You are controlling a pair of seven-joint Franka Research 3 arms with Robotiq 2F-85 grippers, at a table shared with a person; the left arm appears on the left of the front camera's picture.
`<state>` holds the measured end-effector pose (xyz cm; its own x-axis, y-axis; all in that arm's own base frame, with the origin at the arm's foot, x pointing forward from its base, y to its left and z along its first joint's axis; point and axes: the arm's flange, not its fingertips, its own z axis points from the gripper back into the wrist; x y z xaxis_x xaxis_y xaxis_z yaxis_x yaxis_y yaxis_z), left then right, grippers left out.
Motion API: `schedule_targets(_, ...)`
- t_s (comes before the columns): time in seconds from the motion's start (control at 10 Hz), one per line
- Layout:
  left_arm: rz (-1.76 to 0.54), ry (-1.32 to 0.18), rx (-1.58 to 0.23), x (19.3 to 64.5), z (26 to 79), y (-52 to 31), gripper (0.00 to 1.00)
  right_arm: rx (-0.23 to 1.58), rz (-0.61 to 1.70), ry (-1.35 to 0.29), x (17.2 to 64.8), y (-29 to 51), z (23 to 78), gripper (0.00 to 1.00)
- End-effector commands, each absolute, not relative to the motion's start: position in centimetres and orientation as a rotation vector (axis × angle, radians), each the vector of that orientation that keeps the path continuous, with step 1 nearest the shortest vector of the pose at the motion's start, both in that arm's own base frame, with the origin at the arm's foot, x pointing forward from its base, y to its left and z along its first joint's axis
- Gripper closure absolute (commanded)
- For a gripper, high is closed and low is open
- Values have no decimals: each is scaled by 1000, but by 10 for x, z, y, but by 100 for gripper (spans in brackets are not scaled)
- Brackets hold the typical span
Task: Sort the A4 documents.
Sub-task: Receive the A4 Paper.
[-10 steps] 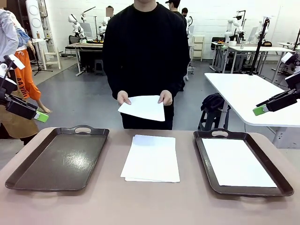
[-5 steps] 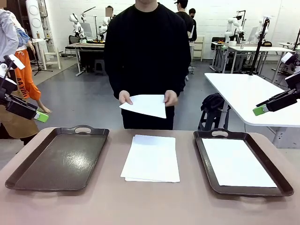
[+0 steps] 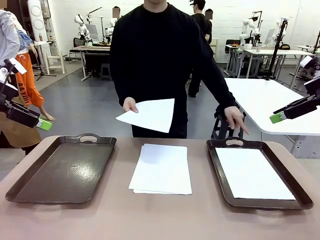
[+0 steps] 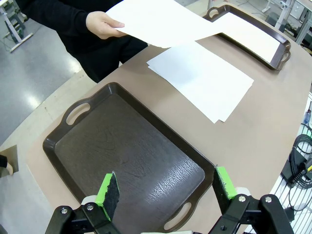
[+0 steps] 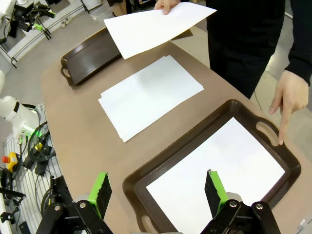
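A stack of A4 documents (image 3: 161, 168) lies on the table between two dark trays, also seen as the stack (image 4: 202, 80) and the stack (image 5: 148, 95). One white sheet (image 3: 252, 172) lies in the right tray (image 3: 219, 165); the left tray (image 3: 65, 167) holds nothing. The person holds another sheet (image 3: 150, 115) in one hand above the table's far edge, while the other hand (image 3: 236, 120) points down at the right tray's handle. My left gripper (image 4: 165, 186) hovers open over the left tray's near end. My right gripper (image 5: 158, 189) hangs open above the right tray.
In the front view the left gripper (image 3: 42, 124) stays off the table's left side and the right gripper (image 3: 277, 118) off its right side, both raised. A white table (image 3: 270, 100) stands behind on the right. Bare tabletop runs along the near edge.
The person let go of the sheet with one hand and swung that hand out to point at the right tray's handle. The sheet tilted slightly. Both arms stayed still.
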<state>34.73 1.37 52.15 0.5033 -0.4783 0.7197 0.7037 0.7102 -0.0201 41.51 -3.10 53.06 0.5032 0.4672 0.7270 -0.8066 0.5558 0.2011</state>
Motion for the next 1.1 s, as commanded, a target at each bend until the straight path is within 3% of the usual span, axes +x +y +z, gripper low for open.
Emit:
schedule_targets(0.0,-743,-766,-333,348,520,16,0,568,825,-673,416,-31,530,0)
schedule_targets(0.5,-743,-766,-333,348,520,16,0,573,822,-669,415,-31,531,0)
schedule_targets(1.0,-743,-766,-333,348,520,16,0,985,557,-620,490,32,486,0)
